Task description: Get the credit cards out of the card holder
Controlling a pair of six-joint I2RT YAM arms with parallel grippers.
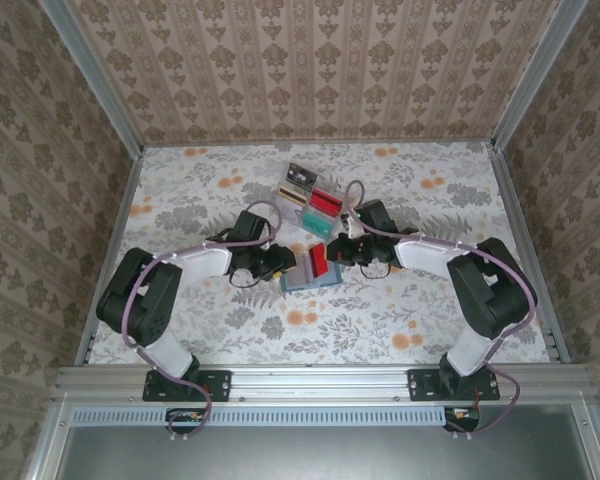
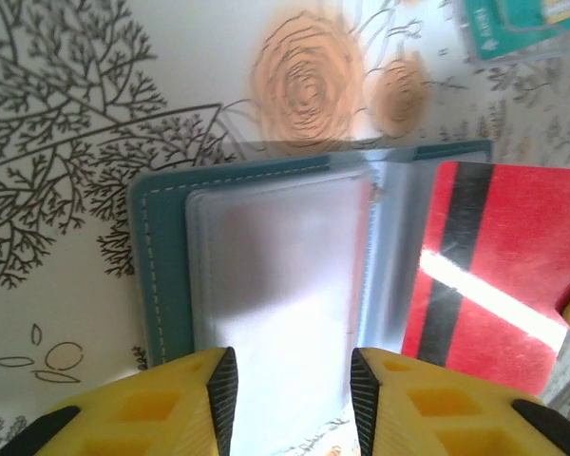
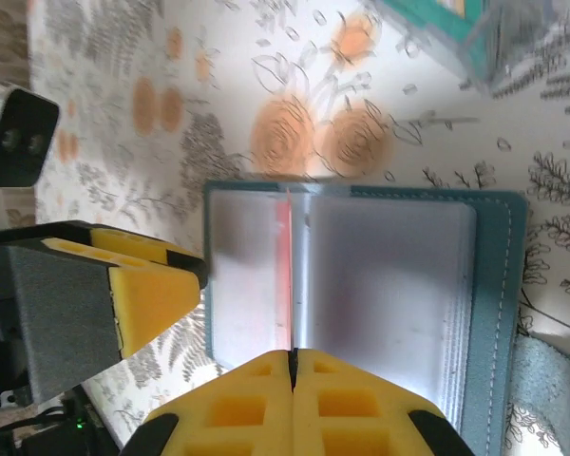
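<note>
Midway across the floral table [image 1: 380,330] lies the open card holder [image 1: 302,283]; with my right gripper [image 3: 292,366] clenched on its red card [image 2: 494,285] and left gripper [image 2: 293,380] parted, I'd pull straight, pinning the holder down.

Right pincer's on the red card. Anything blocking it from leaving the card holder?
Nothing visible. The right pincer is shut on the red card above the card holder; the left pincer sits open over the holder's other panel, off to the card's side.
</note>
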